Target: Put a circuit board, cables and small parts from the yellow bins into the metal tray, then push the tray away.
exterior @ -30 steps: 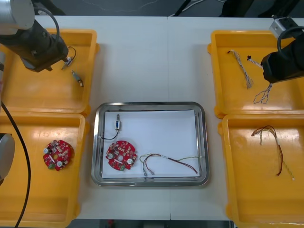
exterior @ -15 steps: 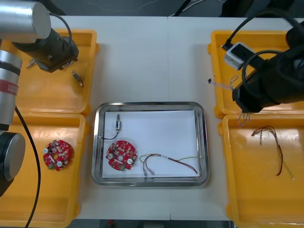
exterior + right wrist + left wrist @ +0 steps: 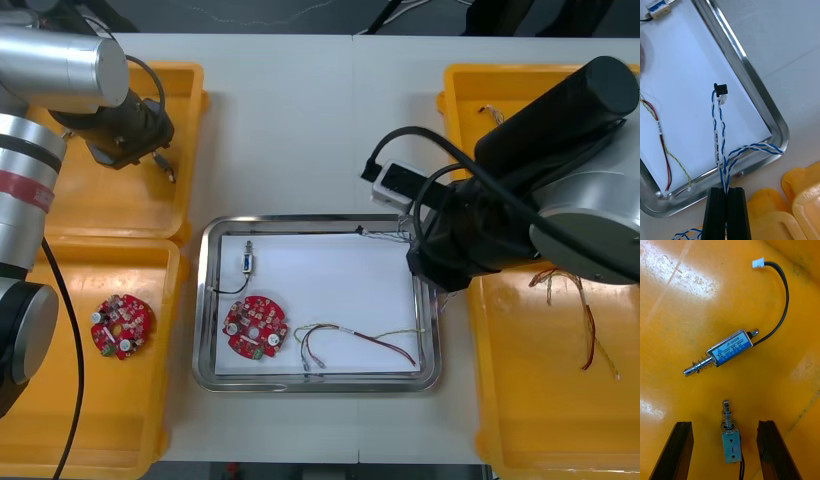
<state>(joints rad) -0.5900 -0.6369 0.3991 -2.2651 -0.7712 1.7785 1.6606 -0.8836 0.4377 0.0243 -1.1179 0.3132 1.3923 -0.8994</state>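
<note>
Right end effector (image 3: pixel 725 190) pinches the blue-white cable (image 3: pixel 717 138), which apparently dangles over the tray (image 3: pixel 758 93). Left end effector (image 3: pixel 724 423), spread, straddles a small metal part (image 3: pixel 731 446) in a bin (image 3: pixel 685 307).

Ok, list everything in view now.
Bins: four, yellow, two each side.
Tray: one, metal, between them.
Circuit boards: two, red, one in tray, one in near left bin.
Small metal parts: three, silver, one in tray, two in far left bin.
Red and yellow cables: two, one in tray, one in near right bin.
Blue and white cables: two, one held over tray's corner, one in far right bin.
Left gripper: black, open, over far left bin's parts.
Right gripper: black, shut on a blue and white cable.
</note>
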